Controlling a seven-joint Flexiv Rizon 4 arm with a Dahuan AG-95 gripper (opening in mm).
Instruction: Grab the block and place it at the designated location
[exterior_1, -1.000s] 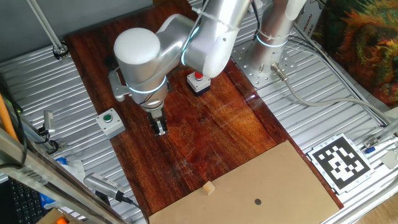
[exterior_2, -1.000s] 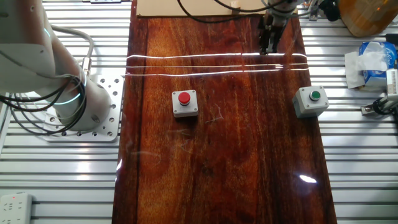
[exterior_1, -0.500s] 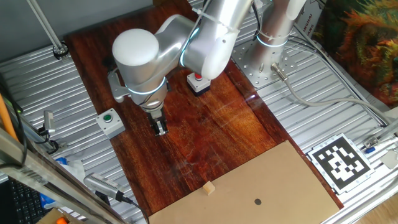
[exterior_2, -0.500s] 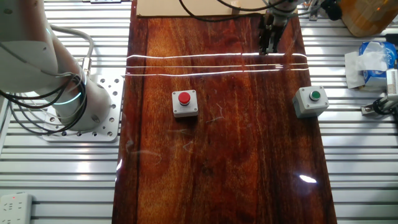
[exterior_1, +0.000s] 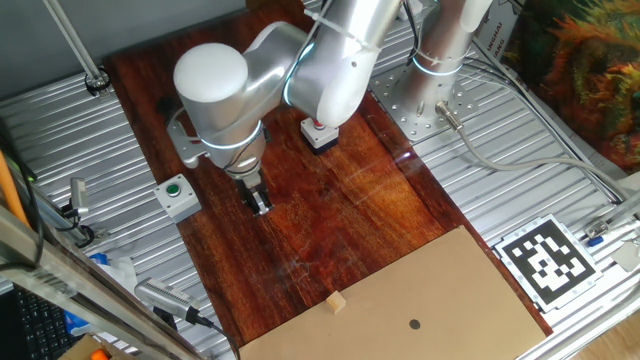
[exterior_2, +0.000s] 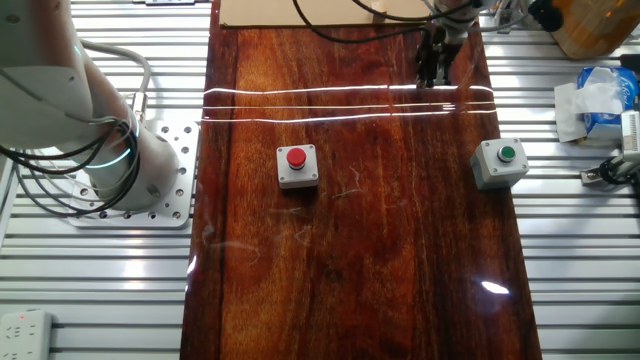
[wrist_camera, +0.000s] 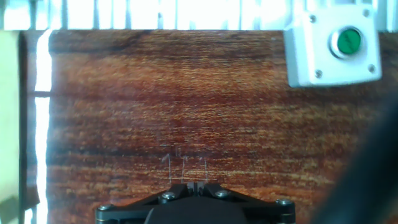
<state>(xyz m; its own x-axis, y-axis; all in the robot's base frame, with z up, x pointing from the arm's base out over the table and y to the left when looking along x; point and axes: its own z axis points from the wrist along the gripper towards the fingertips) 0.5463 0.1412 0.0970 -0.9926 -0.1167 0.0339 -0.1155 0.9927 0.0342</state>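
From one fixed view, the arm is leaning over the wooden table (exterior_1: 330, 210), gripper (exterior_1: 259, 202) pointing down with fingers pressed together, holding nothing. The block (exterior_1: 336, 302) — a tiny tan cube — is sitting on the cardboard sheet (exterior_1: 450, 290), near the dark dot (exterior_1: 414, 323).

From the other fixed view, the gripper (exterior_2: 434, 72) is hanging at the table's far end.

In the hand view, the green button box (wrist_camera: 332, 45) is lying ahead — no writing legible.

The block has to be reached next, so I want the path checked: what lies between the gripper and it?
In one fixed view, only bare wooden tabletop separates the gripper from the block, which sits on the cardboard sheet.
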